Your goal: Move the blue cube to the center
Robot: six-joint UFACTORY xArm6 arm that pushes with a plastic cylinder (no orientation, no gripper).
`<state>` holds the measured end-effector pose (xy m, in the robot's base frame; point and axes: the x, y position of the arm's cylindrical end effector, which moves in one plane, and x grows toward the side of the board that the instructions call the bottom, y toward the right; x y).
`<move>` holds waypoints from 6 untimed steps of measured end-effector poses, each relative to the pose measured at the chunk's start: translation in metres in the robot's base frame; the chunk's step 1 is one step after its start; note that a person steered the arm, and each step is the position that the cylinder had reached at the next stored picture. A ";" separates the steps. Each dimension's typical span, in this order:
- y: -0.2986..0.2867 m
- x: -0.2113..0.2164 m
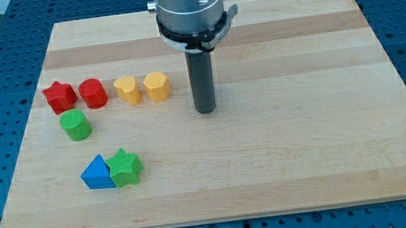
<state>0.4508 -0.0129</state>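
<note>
A blue block [96,174], wedge-like in shape, sits at the view's lower left on the wooden board [307,156], touching a green star block [125,167] on its right. My tip [205,111] rests on the board near the middle, well to the right of and above the blue block, touching no block. The rod rises from the tip to the grey arm end at the view's top.
A row of blocks lies left of my tip: a red star [59,96], a red cylinder [93,93], a yellow block [128,90] and a second yellow block [156,85]. A green cylinder [76,124] sits below the red ones.
</note>
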 end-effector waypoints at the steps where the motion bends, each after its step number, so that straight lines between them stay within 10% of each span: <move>1: -0.002 -0.006; 6: 0.069 -0.015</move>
